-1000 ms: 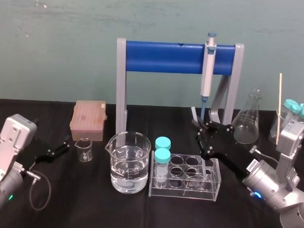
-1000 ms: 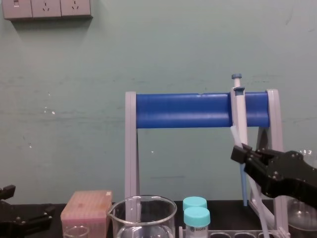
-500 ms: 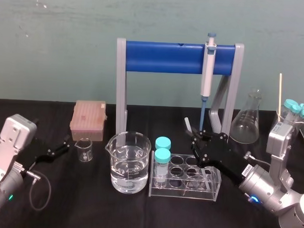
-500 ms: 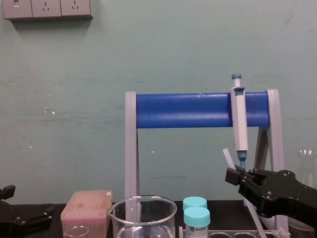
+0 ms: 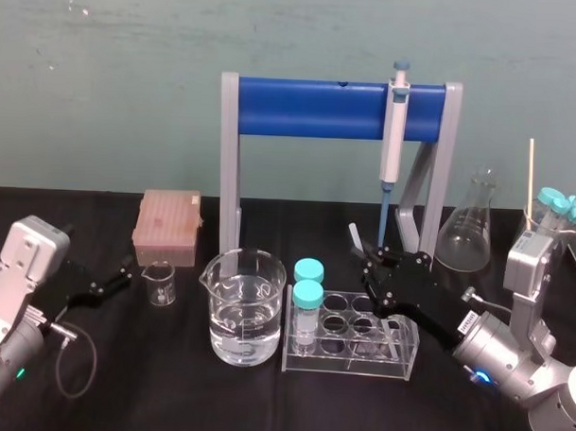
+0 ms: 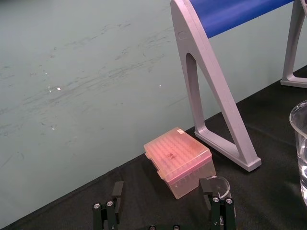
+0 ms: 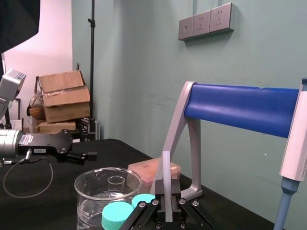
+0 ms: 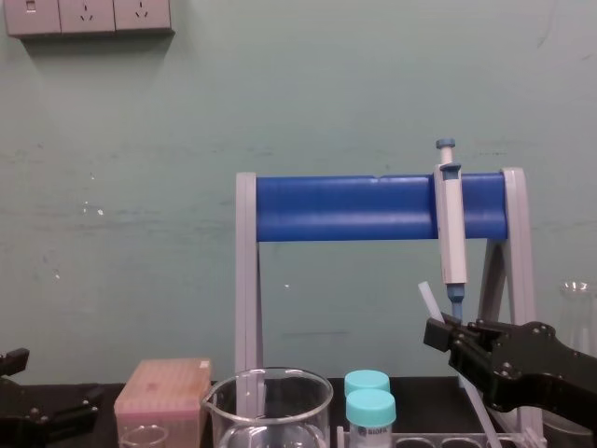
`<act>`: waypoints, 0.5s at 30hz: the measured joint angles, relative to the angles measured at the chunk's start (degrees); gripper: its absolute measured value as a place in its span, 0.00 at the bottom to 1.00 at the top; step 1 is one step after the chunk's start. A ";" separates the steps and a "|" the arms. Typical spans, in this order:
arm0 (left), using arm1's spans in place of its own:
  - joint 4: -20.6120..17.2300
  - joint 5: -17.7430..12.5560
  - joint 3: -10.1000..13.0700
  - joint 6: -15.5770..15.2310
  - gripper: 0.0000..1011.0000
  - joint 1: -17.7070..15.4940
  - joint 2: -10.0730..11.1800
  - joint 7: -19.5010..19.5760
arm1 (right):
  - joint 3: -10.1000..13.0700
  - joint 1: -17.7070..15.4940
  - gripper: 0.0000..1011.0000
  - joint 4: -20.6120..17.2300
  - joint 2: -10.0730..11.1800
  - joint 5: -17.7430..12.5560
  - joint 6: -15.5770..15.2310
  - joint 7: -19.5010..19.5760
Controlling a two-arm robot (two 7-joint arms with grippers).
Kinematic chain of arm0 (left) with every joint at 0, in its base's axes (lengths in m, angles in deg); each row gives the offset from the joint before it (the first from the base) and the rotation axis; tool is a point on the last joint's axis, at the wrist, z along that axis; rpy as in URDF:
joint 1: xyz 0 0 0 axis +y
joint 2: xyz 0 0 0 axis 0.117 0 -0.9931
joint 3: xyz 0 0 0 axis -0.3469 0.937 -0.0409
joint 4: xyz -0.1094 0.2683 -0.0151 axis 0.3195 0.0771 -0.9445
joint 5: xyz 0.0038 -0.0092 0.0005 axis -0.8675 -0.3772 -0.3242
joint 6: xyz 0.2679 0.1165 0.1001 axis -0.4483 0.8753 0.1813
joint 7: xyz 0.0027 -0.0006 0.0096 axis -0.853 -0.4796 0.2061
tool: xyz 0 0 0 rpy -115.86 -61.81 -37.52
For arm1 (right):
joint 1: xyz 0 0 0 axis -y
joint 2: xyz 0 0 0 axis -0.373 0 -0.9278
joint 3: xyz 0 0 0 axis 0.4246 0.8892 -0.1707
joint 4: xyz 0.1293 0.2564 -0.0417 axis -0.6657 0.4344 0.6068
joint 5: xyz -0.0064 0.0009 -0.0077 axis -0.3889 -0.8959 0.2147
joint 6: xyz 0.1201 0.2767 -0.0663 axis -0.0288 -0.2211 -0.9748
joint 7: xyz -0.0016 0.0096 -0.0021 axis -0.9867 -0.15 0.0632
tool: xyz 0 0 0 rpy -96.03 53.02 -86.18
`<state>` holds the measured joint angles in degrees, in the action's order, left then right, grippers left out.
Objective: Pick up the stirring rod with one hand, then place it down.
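Over the last second the right gripper (image 5: pixel 379 273) had dropped a little, almost straight down, above the tube rack's right end. It was clamped on the stirring rod (image 5: pixel 357 239), a thin, milky-clear stick leaning up out of the black fingers. From the chest it slanted likewise above the rack. At the right wrist it stood as a pale strip, pinched between both fingers. The left wrist camera caught the left gripper (image 6: pixel 163 190) with fingers apart.

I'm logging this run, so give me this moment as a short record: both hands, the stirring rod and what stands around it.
right hand: shut on the stirring rod, over the tube rack's right end
stirring rod: tilted, upper end poking out above the hand; lower end unclear
left hand: open, parked low on the left, beside the small beaker
tube rack: two teal-capped tubes at its left end
pipette: hanging on the blue stand
large beaker: holds water, left of the rack
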<state>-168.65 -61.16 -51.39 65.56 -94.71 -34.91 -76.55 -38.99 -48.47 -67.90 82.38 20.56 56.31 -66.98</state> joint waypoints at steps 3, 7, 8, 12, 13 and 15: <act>0.00 0.00 0.00 0.00 0.99 0.00 0.00 0.00 | 0.03 -0.02 0.07 -0.02 -0.01 -0.03 0.03 0.01; 0.00 0.00 0.00 0.00 0.99 0.00 0.00 0.00 | 0.06 -0.03 0.07 -0.04 -0.01 -0.06 0.10 0.01; 0.00 0.00 0.00 0.00 0.99 0.00 0.00 0.00 | 0.06 -0.04 0.08 -0.05 -0.01 -0.07 0.10 0.01; 0.00 0.00 0.00 0.00 0.99 0.00 0.00 0.00 | 0.09 -0.06 0.21 -0.07 -0.01 -0.10 0.14 0.02; 0.00 0.00 0.00 0.00 0.99 0.00 0.00 0.00 | 0.09 -0.06 0.21 -0.07 -0.01 -0.10 0.14 0.02; 0.00 0.00 0.00 0.00 0.99 0.00 0.00 0.00 | 0.11 -0.07 0.28 -0.09 -0.02 -0.12 0.15 0.02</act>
<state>-168.65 -61.16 -51.39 65.56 -94.71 -34.91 -76.55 -38.88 -48.55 -67.99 82.36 20.44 56.46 -66.96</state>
